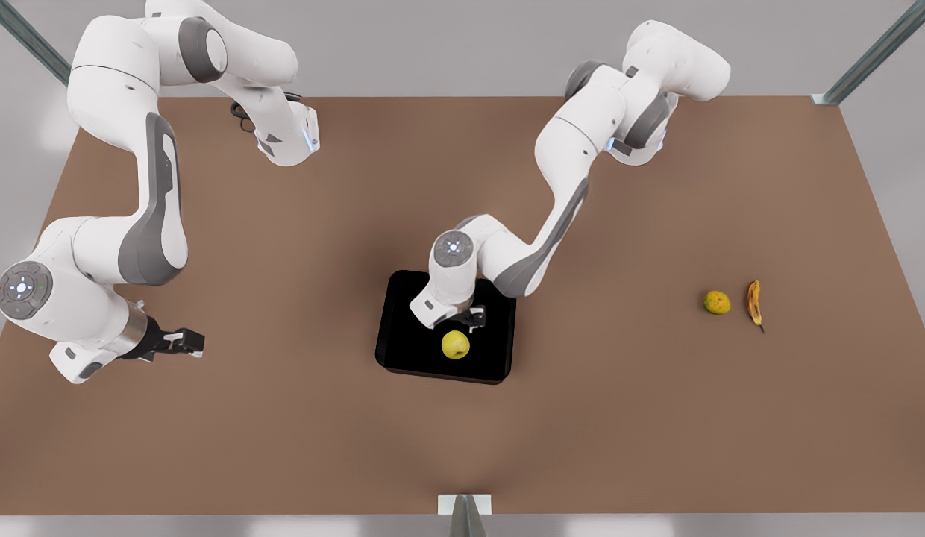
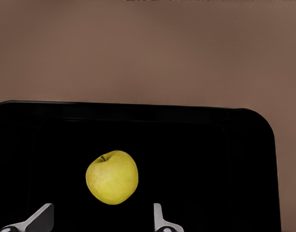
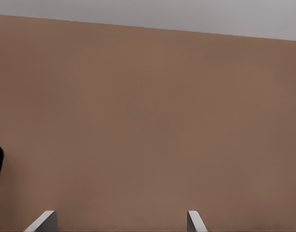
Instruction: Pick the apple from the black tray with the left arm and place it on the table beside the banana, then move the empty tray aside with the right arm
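A: What is in the black tray [image 1: 403, 350]?

B: Just the apple [image 1: 456, 344], lying on the tray floor toward the rim nearest the camera in the front view, a little to that view's right of the tray's middle. It touches no wall.

A: And the left tool [image 1: 474, 319]?

B: It hangs over the tray, just beside the apple on its far side in the front view, and does not touch it. In the left wrist view the two fingertips [image 2: 40, 218] stand well apart, wider than the apple [image 2: 112, 177], which lies ahead of them, so the left tool is open and holds nothing.

A: The right tool [image 1: 185, 342]?

B: It waits at the front view's left, high over the bare tabletop [image 1: 283, 418], well apart from the tray. Its fingertips [image 3: 44, 221] are spread in the right wrist view, with nothing between them.

A: Room around the banana [image 1: 754, 302]?

B: The banana lies at the front view's right, with a round green fruit mottled with orange [image 1: 717, 302] just beside it on the tray's side. Open brown tabletop surrounds the tray on every side, and the tabletop's edges are well away from it.
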